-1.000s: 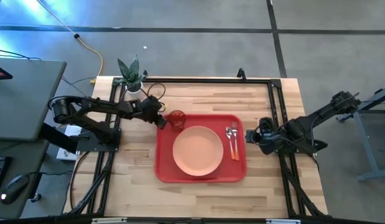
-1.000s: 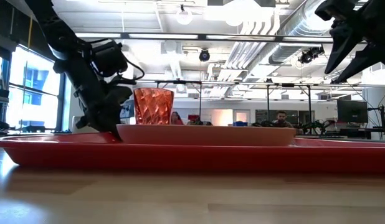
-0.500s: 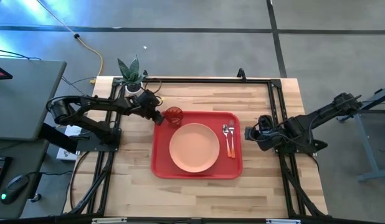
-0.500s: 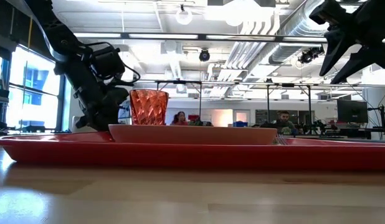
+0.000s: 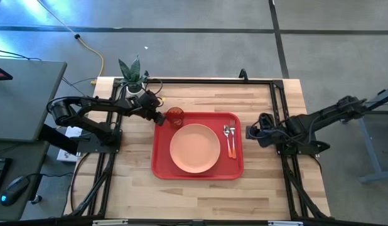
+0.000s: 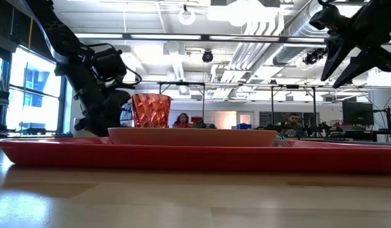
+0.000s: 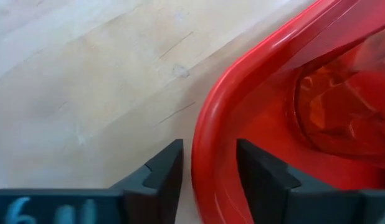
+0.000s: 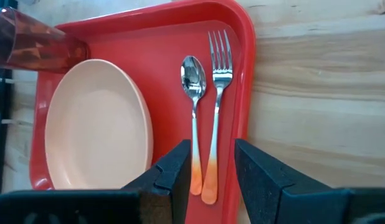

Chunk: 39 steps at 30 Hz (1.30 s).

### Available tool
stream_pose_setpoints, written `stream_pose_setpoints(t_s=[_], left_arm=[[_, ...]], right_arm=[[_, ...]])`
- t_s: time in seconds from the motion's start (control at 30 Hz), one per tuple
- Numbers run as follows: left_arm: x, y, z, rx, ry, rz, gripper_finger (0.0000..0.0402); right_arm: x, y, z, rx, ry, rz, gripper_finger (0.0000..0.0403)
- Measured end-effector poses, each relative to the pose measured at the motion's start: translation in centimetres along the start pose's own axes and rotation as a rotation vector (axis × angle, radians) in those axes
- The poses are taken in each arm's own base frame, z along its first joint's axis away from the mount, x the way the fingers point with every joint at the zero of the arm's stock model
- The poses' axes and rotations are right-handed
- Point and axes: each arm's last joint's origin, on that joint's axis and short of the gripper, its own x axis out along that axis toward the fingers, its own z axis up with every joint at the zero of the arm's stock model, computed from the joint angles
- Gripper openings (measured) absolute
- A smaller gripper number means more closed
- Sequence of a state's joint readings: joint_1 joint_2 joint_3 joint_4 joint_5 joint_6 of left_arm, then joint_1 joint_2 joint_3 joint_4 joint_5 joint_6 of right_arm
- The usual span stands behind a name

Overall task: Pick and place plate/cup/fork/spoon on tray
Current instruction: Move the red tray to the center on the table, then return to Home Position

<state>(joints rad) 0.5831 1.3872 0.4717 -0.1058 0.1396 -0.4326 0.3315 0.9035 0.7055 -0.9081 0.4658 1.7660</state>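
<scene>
Tray (image 5: 197,172) glossy red, round-cornered, on wooden bench (image 5: 269,188) | left hand (image 7: 208,163) straddling its rim | faceted cup (image 5: 175,116), smooth plate (image 5: 194,147), spoon (image 8: 193,118), fork (image 8: 217,106) inside | right hand (image 8: 211,171) released, just beside

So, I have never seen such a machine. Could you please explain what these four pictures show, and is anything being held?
Two dark robot arms work at a wooden table. One picture looks straight down, one looks level across the tabletop, and two come from cameras on the wrists.

A large red plastic tray carries a round salmon-pink plate, a translucent red-orange cup, and an orange-handled spoon and fork. A potted plant stands at the table's far edge.

The left gripper straddles the tray's corner rim. The right gripper holds nothing, open beside the tray's opposite side.
</scene>
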Motion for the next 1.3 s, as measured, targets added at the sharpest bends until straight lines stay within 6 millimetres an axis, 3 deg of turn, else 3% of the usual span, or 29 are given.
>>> stream_pose_setpoints(t_s=[0.2, 0.5, 0.77, 1.03, 1.3], left_arm=[[-0.7, -0.2, 0.0, 0.003, -0.009, -0.015, 0.0172], [-4.1, -0.9, 0.6, 0.031, -0.158, -0.058, 0.0203], [-8.0, -1.6, 0.7, 0.017, -0.316, -0.161, 0.0203], [-11.2, -2.0, 0.9, 0.058, -0.517, -0.17, 0.0202], [-14.8, -3.6, 3.5, 0.169, -0.667, -0.165, 0.0202]], right_arm=[[0.2, 0.0, 0.5, -0.015, -0.01, -0.015, 0.0112], [0.4, 0.1, 0.9, -0.034, -0.003, -0.027, 0.0112], [0.4, 0.8, 0.9, -0.08, -0.019, 0.041, 0.0112], [0.7, 1.8, 2.3, -0.095, -0.195, 0.107, 0.0112], [0.7, 4.5, 4.5, -0.132, -0.325, 0.304, 0.0112]])
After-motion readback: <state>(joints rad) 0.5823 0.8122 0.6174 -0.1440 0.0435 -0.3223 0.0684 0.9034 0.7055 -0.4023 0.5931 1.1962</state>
